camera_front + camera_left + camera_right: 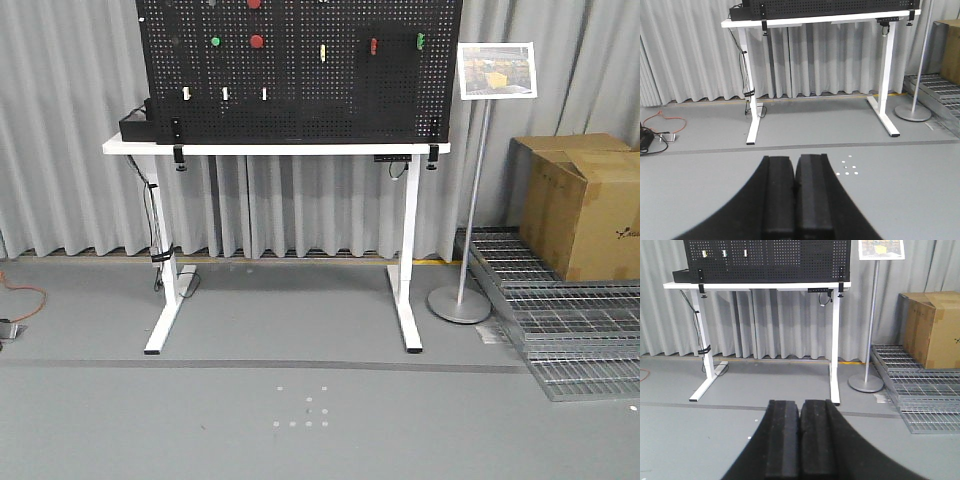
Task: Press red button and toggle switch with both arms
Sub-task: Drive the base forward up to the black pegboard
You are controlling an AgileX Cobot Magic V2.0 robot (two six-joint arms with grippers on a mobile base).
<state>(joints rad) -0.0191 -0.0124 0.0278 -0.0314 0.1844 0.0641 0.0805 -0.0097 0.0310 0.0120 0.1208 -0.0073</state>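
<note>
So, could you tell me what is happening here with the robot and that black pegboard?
Nothing is being handled yet. The robot stands back from the white table, facing the black pegboard mounted on it. The wrist views show the left end effector and the right end effector shut, empty and above bare floor, well short of the table. The red button and the red toggle switch on the pegboard are untouched.
</note>
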